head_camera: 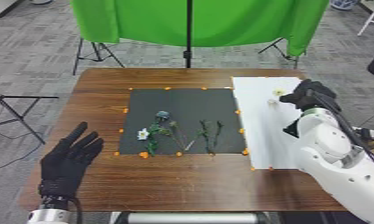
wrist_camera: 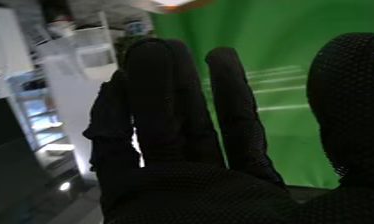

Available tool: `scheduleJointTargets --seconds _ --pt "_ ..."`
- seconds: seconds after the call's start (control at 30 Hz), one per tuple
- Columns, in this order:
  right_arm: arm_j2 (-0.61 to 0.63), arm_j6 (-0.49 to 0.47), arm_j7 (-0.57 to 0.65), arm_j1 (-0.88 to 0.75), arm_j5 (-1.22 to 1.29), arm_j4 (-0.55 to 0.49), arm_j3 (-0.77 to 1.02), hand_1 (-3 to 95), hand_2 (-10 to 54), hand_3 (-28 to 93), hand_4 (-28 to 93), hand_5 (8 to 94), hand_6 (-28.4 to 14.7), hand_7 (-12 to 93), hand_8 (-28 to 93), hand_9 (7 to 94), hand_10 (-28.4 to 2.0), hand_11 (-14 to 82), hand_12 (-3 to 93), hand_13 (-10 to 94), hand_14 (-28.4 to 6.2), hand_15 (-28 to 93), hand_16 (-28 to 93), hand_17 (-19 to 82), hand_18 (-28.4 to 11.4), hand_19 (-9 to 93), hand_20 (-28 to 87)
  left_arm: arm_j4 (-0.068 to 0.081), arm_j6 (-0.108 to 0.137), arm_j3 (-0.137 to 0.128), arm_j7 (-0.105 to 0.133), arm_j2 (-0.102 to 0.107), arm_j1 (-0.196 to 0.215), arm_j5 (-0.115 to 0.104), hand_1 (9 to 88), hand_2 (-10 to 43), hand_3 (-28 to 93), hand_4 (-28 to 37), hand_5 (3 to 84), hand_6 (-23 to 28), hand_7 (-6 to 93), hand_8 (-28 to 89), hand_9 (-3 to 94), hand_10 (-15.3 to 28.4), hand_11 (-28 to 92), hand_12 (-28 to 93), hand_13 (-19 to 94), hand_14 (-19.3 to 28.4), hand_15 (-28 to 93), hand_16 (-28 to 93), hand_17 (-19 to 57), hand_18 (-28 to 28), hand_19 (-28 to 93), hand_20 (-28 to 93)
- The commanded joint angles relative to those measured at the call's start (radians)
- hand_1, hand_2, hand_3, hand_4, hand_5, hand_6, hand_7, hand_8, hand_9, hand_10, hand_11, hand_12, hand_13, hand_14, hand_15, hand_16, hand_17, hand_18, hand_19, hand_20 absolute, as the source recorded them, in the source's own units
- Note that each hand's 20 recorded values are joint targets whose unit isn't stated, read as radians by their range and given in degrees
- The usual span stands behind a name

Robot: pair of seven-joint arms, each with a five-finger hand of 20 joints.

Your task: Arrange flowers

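In the head view my right hand (head_camera: pixel 315 96) is over the white sheet's far right part, just right of a pale yellow-white flower (head_camera: pixel 278 92) and a small pale round object (head_camera: pixel 272 102). Seen from the right wrist, the same hand (wrist_camera: pixel 201 192) has straight, spread fingers and holds nothing. My left hand (head_camera: pixel 70 156) is open at the table's left side. On the black mat (head_camera: pixel 223 102) lie a blue-grey flower (head_camera: pixel 162 115), a white flower (head_camera: pixel 143 134) with green leaves, and thin green stems (head_camera: pixel 204 134) to their right.
The white sheet (head_camera: pixel 262 135) lies right of the black mat on the brown table (head_camera: pixel 183 185). Orange markers (head_camera: pixel 143 155) line the mat's edges. Beyond the table's far edge stand a green cloth (head_camera: pixel 148 20) and tripod legs (head_camera: pixel 96 52).
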Motion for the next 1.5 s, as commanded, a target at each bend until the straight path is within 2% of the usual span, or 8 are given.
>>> scheduleJointTargets --seconds 0.03,0.57,0.73,0.87,1.03,1.2,1.33,1.5 --pt "0.041 0.012 0.057 -0.065 -0.062 0.044 0.041 31.5 -9.5 74 -28 55.5 -1.7 13 -12 54.4 -18.4 19.2 13.5 55 -14.9 74 11 22 -24.4 82 43 -0.002 0.014 0.010 0.005 0.009 0.016 -0.010 20.8 4.7 82 -28.3 37.7 8.2 11.2 -9 35.3 20.4 23 12 22 27.6 50 -7 -10.7 27.0 51 20" --pt "0.066 -0.130 0.046 0.093 0.014 0.207 -0.145 34.3 -9.5 75 -28 51.2 -1.6 12 -12 50.6 -18.8 16.6 13.3 53 -15.4 74 9 22 -24.1 83 41 -0.001 0.021 0.014 0.001 0.010 0.010 -0.016 20.8 4.7 82 -28.3 37.7 8.2 11.3 -9 35.3 20.2 23 12 22 27.7 50 -7 -10.7 26.9 51 20" --pt "0.053 -0.078 0.046 0.154 -0.030 0.271 -0.255 42.4 -9.5 76 -28 59.5 1.4 15 -13 67.1 -13.9 21.3 13.9 64 -10.7 68 11 25 -22.8 85 40 0.001 0.022 0.019 0.006 0.013 0.007 -0.017 20.9 4.8 82 -28.3 37.7 8.2 11.3 -9 35.2 20.1 23 12 22 27.7 50 -7 -10.7 26.9 51 20" --pt "0.059 -0.027 0.047 0.135 -0.063 0.269 -0.271 57.4 -9.5 64 -28 79.7 2.7 16 -1 89.4 -7.1 9.2 30.4 77 -4.9 61 22 32 -21.0 89 40 0.000 0.026 0.019 0.010 0.014 0.008 -0.019 21.1 4.7 82 -28.3 37.7 8.2 11.3 -9 35.2 20.3 23 12 22 27.7 50 -7 -10.7 26.9 51 20" --pt "0.067 0.016 0.052 0.094 -0.104 0.245 -0.239 60.7 -9.5 62 -28 87.1 3.5 17 2 93.7 -5.4 14.5 31.2 82 -3.8 62 22 34 -20.3 91 40 -0.001 0.027 0.018 0.008 0.014 0.011 -0.021 21.1 4.7 82 -28.3 37.7 8.3 11.3 -9 35.2 20.3 23 12 22 27.6 50 -7 -10.7 26.9 51 20" --pt "0.060 -0.001 0.066 0.066 -0.070 0.197 -0.171 55.7 -9.5 67 -28 84.2 1.6 16 2 92.0 -6.3 11.8 32.3 79 -4.9 65 21 33 -21.0 91 41 -0.002 0.029 0.018 0.011 0.015 0.010 -0.021 21.1 4.7 82 -28.3 37.7 8.3 11.2 -9 35.2 20.3 23 12 22 27.6 50 -7 -10.7 26.9 51 20" --pt "0.050 0.002 0.060 0.089 -0.083 0.186 -0.179 41.5 -9.5 80 -28 60.9 -2.2 16 -12 70.0 -13.8 28.9 16.6 66 -9.6 72 16 26 -24.2 87 46 -0.002 0.028 0.018 0.013 0.016 0.012 -0.021 21.3 4.8 82 -28.3 37.7 8.2 11.2 -9 35.3 20.3 23 12 22 27.6 50 -7 -10.7 26.9 51 20" --pt "0.036 -0.012 0.046 0.124 -0.049 0.187 -0.197 35.7 -9.5 81 -28 51.4 -10.3 10 -11 59.0 -18.6 27.5 14.1 58 -13.2 75 14 23 -26.4 85 46 -0.002 0.031 0.024 0.020 0.029 0.011 -0.028 21.3 4.7 82 -28.3 37.7 8.3 11.2 -9 35.2 20.3 23 12 22 27.6 50 -7 -10.7 26.9 51 20"
